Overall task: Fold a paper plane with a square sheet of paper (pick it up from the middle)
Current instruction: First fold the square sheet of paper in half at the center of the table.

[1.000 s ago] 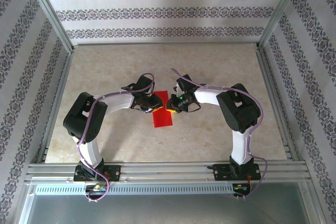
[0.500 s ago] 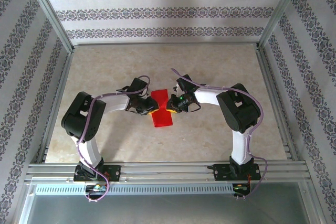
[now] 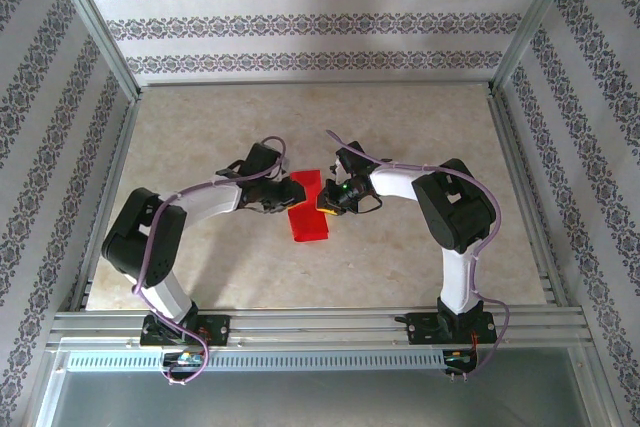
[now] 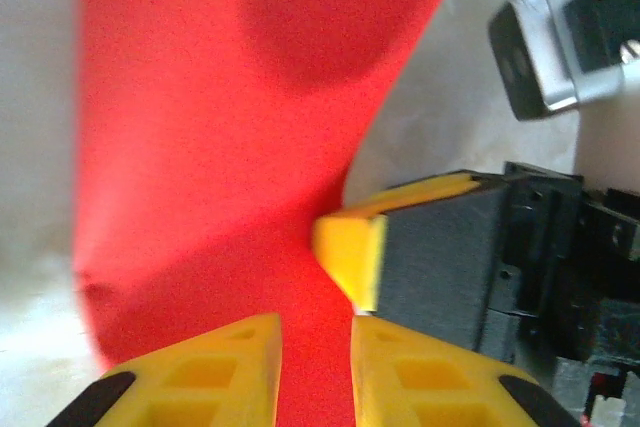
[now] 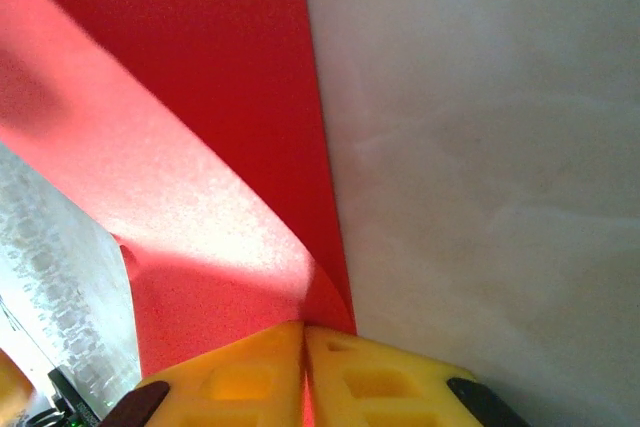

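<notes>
So here's our setup: a pale, marble-look desk (image 3: 400,127), smooth and a bit glossy, boxed in by walls (image 3: 300,22) papered in white with bands of dark floral pattern. An aluminium frame (image 3: 320,322) runs along the near edge and up the corners.

The red paper (image 3: 308,225) sits about mid-desk, right between the two arms. It isn't lying fully flat. From the right wrist camera we see one part curling up off the desk while the rest lies on it.

The right gripper (image 3: 326,204) is closing on the paper's right edge, with the sheet between its yellow fingers (image 5: 250,377).

The left gripper (image 3: 291,193) is over the paper's left side with its jaws a narrow slit apart and red showing through the gap. We can't tell if it's touching the sheet.
</notes>
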Controlling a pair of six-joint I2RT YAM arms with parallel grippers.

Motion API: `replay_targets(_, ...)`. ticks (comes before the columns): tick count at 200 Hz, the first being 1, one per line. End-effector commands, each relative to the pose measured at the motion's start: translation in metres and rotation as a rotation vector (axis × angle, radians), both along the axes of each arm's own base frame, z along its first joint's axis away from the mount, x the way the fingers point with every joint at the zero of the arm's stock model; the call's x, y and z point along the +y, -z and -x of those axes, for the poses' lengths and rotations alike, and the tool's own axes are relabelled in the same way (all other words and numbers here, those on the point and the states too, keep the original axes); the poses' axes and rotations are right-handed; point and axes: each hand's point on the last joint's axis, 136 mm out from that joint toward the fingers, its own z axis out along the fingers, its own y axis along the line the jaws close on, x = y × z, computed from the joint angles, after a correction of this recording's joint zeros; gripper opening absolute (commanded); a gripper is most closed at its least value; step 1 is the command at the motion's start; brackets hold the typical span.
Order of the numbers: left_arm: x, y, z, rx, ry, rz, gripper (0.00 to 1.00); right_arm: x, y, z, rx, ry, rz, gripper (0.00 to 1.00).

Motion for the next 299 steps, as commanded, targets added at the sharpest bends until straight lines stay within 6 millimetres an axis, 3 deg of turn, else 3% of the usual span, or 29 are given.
replay_targets(1, -0.013, 0.016, 0.006, 0.05, -0.012, 0.045, 0.25, -0.075, 0.082, 0.051, 0.214, 0.046, 0.374, 0.15)
replay_targets(47, 0.004, 0.046, 0.031, 0.113, -0.005, -0.024, 0.23, -0.078, 0.084, 0.053, 0.219, 0.043, 0.396, 0.14)
replay_targets(87, 0.033, 0.069, 0.051, 0.157, -0.024, -0.073, 0.23, -0.085, 0.086, 0.054, 0.221, 0.04, 0.447, 0.13)
replay_targets(109, 0.054, 0.068, 0.059, 0.165, -0.046, -0.09, 0.23, -0.091, 0.085, 0.053, 0.215, 0.038, 0.485, 0.13)
replay_targets(127, 0.064, 0.052, 0.059, 0.133, -0.053, -0.09, 0.23, -0.093, 0.083, 0.051, 0.205, 0.033, 0.498, 0.13)
replay_targets(158, 0.048, 0.008, 0.041, 0.023, -0.06, 0.015, 0.24, -0.09, 0.082, 0.051, 0.201, 0.023, 0.499, 0.13)
replay_targets(185, 0.019, -0.006, 0.025, -0.013, -0.061, 0.089, 0.23, -0.09, 0.083, 0.051, 0.205, 0.024, 0.496, 0.13)
replay_targets(209, -0.008, 0.002, 0.02, 0.02, -0.031, 0.118, 0.22, -0.089, 0.084, 0.051, 0.209, 0.024, 0.496, 0.13)
replay_targets(235, -0.022, 0.022, 0.032, 0.093, -0.003, 0.12, 0.22, -0.089, 0.083, 0.052, 0.211, 0.027, 0.496, 0.13)
replay_targets(299, 0.014, 0.065, 0.085, 0.212, 0.044, 0.007, 0.21, -0.09, 0.085, 0.051, 0.216, 0.027, 0.497, 0.13)
